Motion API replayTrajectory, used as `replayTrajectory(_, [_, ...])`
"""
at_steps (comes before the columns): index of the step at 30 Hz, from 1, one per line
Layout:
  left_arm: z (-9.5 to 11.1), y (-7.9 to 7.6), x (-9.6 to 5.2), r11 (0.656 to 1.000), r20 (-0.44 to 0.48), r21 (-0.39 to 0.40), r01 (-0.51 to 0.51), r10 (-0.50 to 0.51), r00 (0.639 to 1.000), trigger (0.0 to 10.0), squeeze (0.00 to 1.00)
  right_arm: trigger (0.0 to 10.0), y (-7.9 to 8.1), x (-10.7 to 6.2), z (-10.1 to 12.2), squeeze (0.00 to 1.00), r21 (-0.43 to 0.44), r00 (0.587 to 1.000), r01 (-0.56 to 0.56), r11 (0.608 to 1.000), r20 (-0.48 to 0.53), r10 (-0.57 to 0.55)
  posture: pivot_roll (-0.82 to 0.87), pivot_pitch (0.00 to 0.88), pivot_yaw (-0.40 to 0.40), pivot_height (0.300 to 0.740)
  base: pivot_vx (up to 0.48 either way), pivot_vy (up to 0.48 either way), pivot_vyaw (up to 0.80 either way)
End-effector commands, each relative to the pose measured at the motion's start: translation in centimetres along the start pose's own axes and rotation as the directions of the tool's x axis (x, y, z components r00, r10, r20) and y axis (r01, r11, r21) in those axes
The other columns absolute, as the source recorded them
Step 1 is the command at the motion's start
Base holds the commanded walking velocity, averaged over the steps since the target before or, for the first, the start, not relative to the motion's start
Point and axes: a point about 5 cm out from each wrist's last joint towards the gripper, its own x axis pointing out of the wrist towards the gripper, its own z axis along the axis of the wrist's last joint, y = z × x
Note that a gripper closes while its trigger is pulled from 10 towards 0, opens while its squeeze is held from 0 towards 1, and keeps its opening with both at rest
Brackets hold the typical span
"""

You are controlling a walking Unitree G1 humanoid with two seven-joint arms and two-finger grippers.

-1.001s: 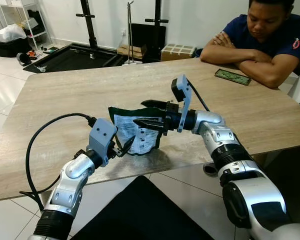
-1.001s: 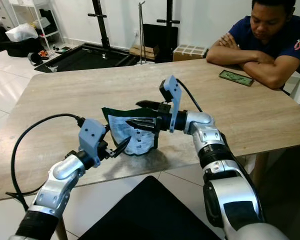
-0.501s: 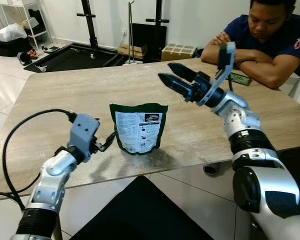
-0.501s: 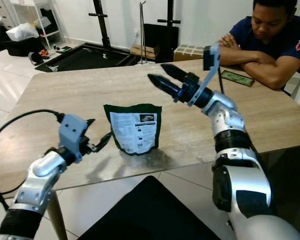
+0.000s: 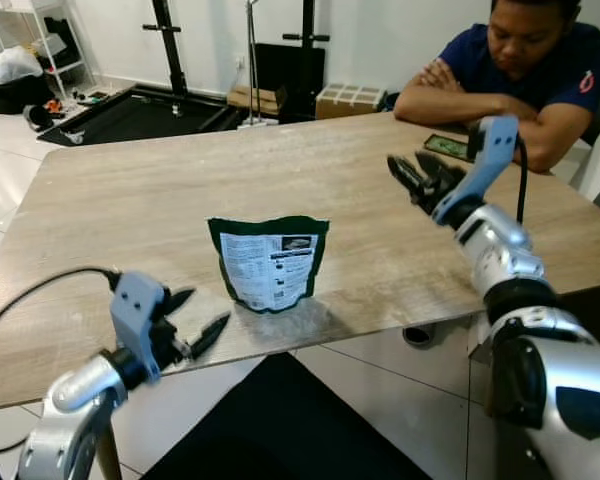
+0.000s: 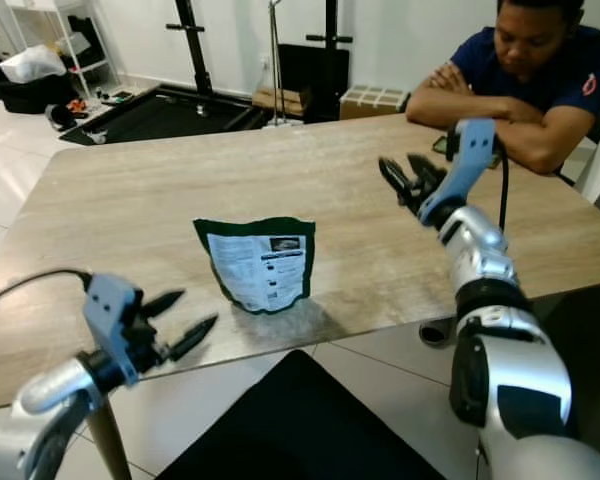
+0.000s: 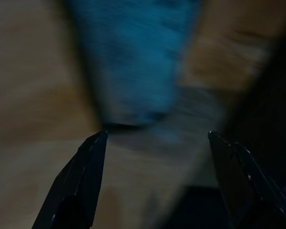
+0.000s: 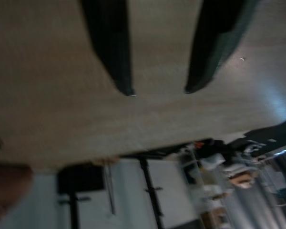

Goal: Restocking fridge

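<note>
A dark green pouch [image 5: 271, 261] with a white printed label stands upright near the front edge of the wooden table [image 5: 180, 190]. My left gripper [image 5: 198, 317] is open, low at the table's front edge, left of the pouch and apart from it; its blurred wrist view shows the pouch [image 7: 133, 62] ahead between the spread fingers. My right gripper [image 5: 408, 172] is open above the table's right side, well clear of the pouch, with nothing between its fingers [image 8: 112, 52].
A person [image 5: 515, 75] sits at the table's far right corner with arms folded on it, a phone [image 5: 448, 147] lying in front of them. A dark chair seat [image 5: 270, 430] is below the front edge. Black stands and boxes line the far wall.
Both arms have drawn away from the pouch. The right gripper swung from above it out to the right; the left gripper dropped back toward the table's front edge. The pouch stays upright.
</note>
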Motion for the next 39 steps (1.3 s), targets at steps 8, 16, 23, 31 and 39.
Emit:
replayTrajectory(8, [-1.1, 0.5, 2.7, 0.993, -0.063, 0.116, -0.039, 0.046, 0.997, 10.0, 0.0, 0.0, 2.0, 0.3, -2.6, 0.0, -0.061, 0.998, -0.026, 0.998, -0.056, 0.022, -0.06, 0.0, 0.01, 0.74, 0.0, 0.0, 0.0])
replayTrajectory(16, [-0.6, 2.4, 3.9, 0.973, -0.101, 0.218, -0.077, 0.101, 0.99, 10.0, 0.0, 2.2, 4.7, 0.3, -5.3, 0.0, -0.115, 0.98, -0.16, 0.981, -0.138, 0.143, -0.06, 0.001, 0.015, 0.74, 0.0, 0.0, 0.0])
replayTrajectory(23, [-0.5, 3.3, 4.5, 0.969, -0.108, 0.234, -0.081, 0.109, 0.988, 10.0, 0.0, 3.8, 6.0, 0.0, -6.7, 0.0, -0.132, 0.951, -0.266, 0.955, -0.199, 0.237, -0.07, 0.001, 0.016, 0.74, 0.0, 0.0, 0.0])
replayTrajectory(31, [-1.3, 4.3, 4.8, 0.966, -0.137, 0.242, -0.089, 0.125, 0.983, 10.0, 0.0, 3.6, 7.7, -1.4, -9.2, 0.0, -0.113, 0.81, -0.521, 0.846, -0.378, 0.448, -0.06, 0.0, 0.017, 0.74, 0.0, 0.0, 0.0])
replayTrajectory(39, [-1.8, 4.9, 4.7, 0.965, -0.153, 0.246, -0.094, 0.134, 0.979, 10.0, 0.0, 4.1, 7.2, -2.9, -10.2, 0.0, -0.061, 0.668, -0.662, 0.747, -0.498, 0.552, -0.07, 0.0, 0.016, 0.74, 0.0, 0.0, 0.0])
